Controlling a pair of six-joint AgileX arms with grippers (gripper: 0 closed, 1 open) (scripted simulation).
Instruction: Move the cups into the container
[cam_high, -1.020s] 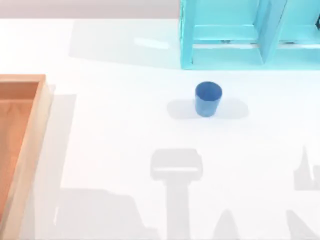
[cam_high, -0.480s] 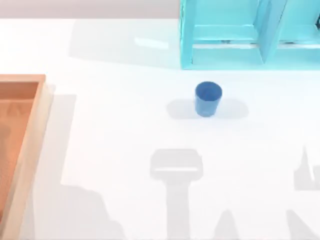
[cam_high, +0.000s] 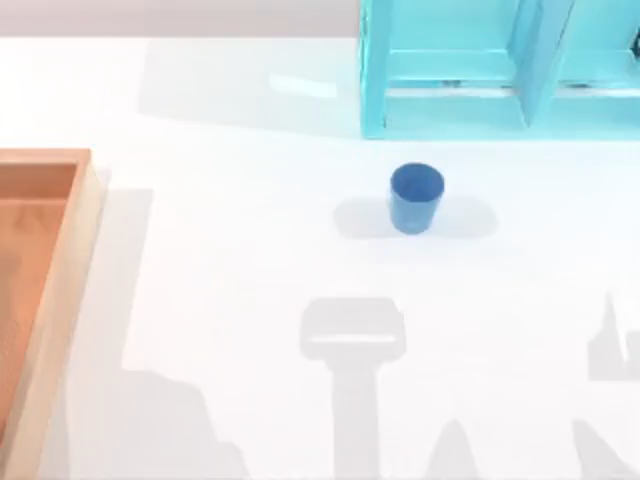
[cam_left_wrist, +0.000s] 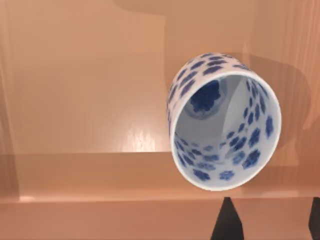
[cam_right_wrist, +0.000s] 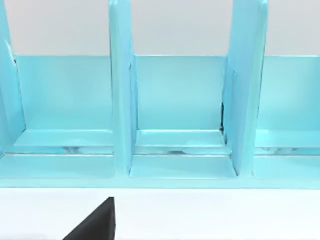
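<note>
The plain blue cup (cam_high: 416, 198) stands upright on the white table, just in front of the turquoise shelf unit. The white cup with the blue floral pattern (cam_left_wrist: 222, 125) rests on the orange-brown floor of the wooden container (cam_left_wrist: 80, 85), close to one of its light walls. My left gripper (cam_left_wrist: 270, 225) hovers over that wall, open, its dark fingertips (cam_left_wrist: 227, 222) apart from the cup. The container (cam_high: 72, 270) lies at the table's left edge. My right gripper (cam_right_wrist: 95, 225) faces the shelf unit.
The turquoise shelf unit (cam_high: 450, 80) with upright dividers (cam_right_wrist: 121, 95) stands at the back right, behind the blue cup. White tabletop spreads between the container and the blue cup.
The arm shadow at the lower left of the table has shifted and shrunk. The blue cup and the container have not moved.
</note>
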